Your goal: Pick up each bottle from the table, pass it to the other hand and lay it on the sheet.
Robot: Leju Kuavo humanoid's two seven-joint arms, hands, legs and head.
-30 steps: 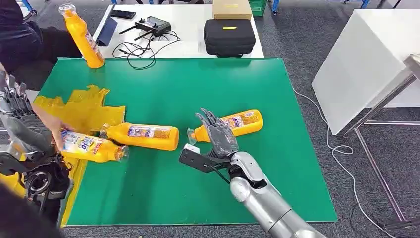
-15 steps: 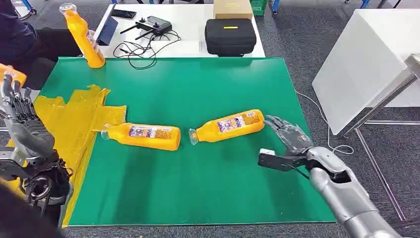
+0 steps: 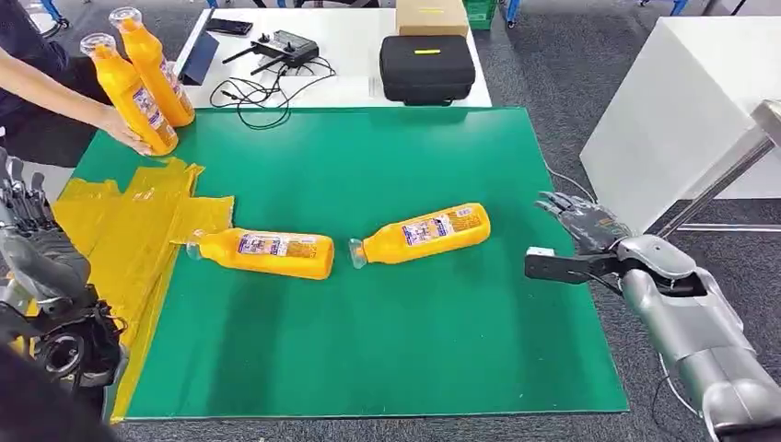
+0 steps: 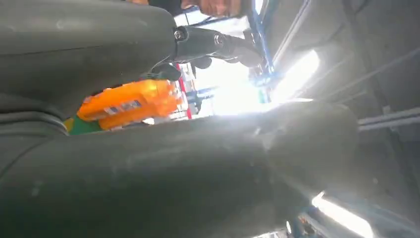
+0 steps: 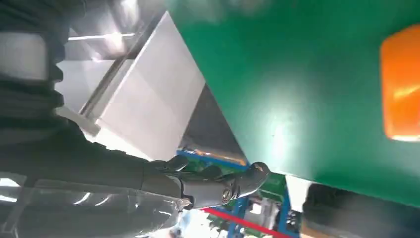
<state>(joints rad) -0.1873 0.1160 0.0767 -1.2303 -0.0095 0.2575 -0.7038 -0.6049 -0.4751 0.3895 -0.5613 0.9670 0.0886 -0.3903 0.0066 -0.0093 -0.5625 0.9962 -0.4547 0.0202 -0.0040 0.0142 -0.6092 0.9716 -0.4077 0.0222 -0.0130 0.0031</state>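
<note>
Two orange bottles lie on the green mat [image 3: 387,350]: one [image 3: 267,253] beside the yellow sheet [image 3: 129,230], the other [image 3: 424,233] near the middle. The second bottle's base [image 5: 401,84] appears in the right wrist view. My right hand [image 3: 585,226] hovers open past the mat's right edge, well clear of that bottle, fingers [image 5: 218,186] spread. My left hand [image 3: 32,244] is raised left of the sheet, fingers apart and empty. Two more orange bottles stand upright at the back left; a person's hand [image 3: 120,129] holds the nearer one [image 3: 129,92], beside the other [image 3: 157,69]. An orange bottle [image 4: 129,101] also appears in the left wrist view.
Behind the mat a white table [image 3: 359,55] carries a black case [image 3: 426,66], a cardboard box [image 3: 431,16], a controller [image 3: 281,44] and cables. A white table [image 3: 681,120] with a metal frame stands to the right. Grey carpet surrounds everything.
My right hand swung right, from over the middle bottle to beyond the mat's edge. A person lifted a bottle off the sheet and stood it upright at the back left.
</note>
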